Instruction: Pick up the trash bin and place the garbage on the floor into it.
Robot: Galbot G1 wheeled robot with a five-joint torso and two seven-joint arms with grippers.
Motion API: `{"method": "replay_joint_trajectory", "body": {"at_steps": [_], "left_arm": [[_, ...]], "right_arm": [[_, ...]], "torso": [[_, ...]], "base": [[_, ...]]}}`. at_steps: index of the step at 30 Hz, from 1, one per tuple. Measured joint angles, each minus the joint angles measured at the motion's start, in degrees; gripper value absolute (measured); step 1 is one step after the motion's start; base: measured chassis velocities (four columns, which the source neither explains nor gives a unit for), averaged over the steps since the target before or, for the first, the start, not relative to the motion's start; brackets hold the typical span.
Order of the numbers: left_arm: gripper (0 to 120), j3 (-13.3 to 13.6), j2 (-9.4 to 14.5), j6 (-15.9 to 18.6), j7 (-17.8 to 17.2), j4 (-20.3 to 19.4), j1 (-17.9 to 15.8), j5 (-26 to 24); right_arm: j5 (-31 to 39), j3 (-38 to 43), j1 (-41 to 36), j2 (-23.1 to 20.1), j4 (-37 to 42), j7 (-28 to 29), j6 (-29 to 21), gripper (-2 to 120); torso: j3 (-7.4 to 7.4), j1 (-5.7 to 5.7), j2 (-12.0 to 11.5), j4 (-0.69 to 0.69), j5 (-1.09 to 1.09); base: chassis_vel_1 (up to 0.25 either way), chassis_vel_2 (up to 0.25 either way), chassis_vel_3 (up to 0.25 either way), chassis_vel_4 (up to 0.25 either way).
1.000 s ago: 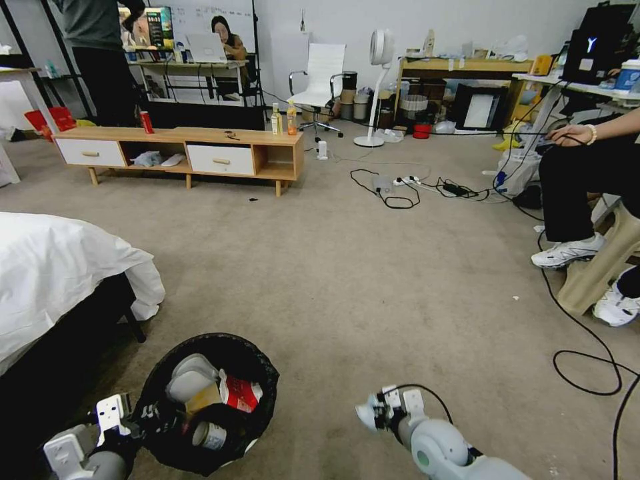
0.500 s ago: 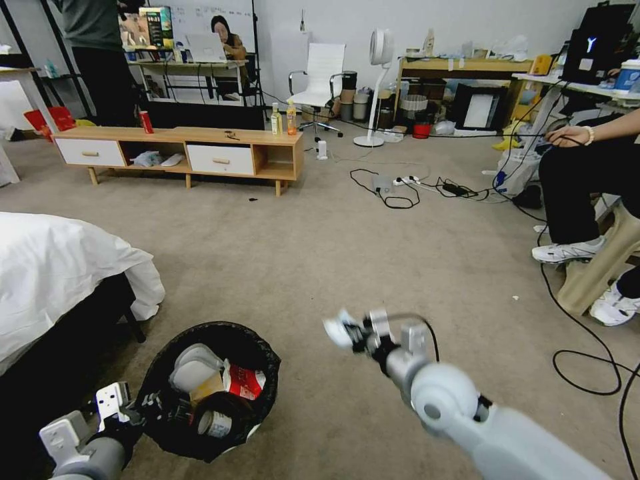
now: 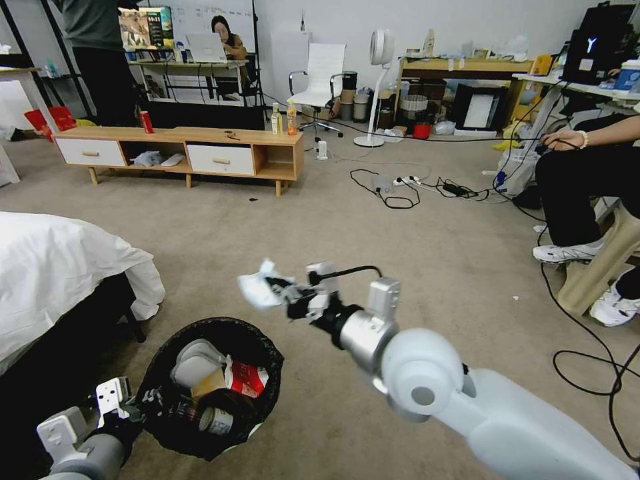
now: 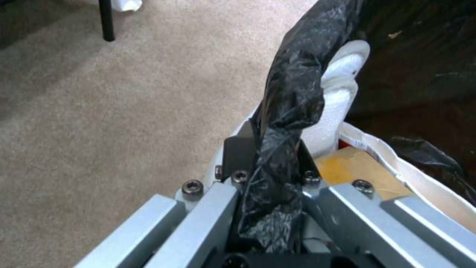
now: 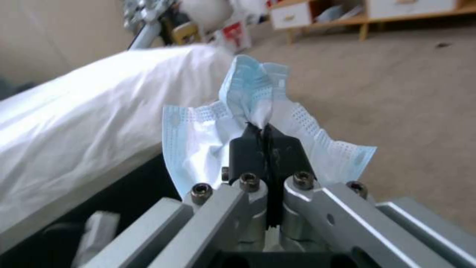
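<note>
1. The left hand [image 3: 137, 408] is pinching the left rim of the bin [image 3: 212, 390], its pads pressed together on the black bag [image 4: 290, 96] and the wall beneath, beside the bed [image 3: 60, 280].
2. The right hand [image 3: 283, 297] is holding a crumpled blue-and-white mask [image 3: 259, 290] above and just beyond the bin's far rim, pads pressed together on a fold of it [image 5: 258, 111].
3. The mask is not yet hanging over the bin's mouth; letting go here is likely dropping it on the floor [image 3: 373, 227] just past the bin.
4. The mask is light and loose, so it is liable to be drifting sideways or catching on a pad [image 5: 245, 152] as the hand spreads.
5. The bin is already holding a red-and-white packet [image 3: 243, 380], a can and white pieces; a mask landing on top is at risk of sliding off over the rim.
6. The left hand's grip is partly on slippery bag; the bin is at risk of tilting or slipping.
</note>
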Motion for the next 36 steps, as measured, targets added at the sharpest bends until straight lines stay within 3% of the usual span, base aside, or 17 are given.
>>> {"method": "replay_joint_trajectory", "body": {"at_steps": [15, 36], "left_arm": [[2, 0.19, 0.47, 0.05, 0.00, 0.12, -0.60, -0.40], [2, -0.03, 0.27, 0.06, 0.10, -0.75, -0.37, -0.94]], "right_arm": [[4.10, -12.15, 5.28, 3.49, -2.22, 5.70, -4.49, 0], [3.28, -15.96, 4.03, 6.20, -8.57, 8.80, -7.31, 0]], "torso": [[-0.01, 0.00, 0.00, -0.01, 0.01], [-0.01, 0.00, 0.00, 0.00, 0.01]], "base": [[0.000, 0.000, 0.000, 0.000], [0.000, 0.000, 0.000, 0.000]]}}
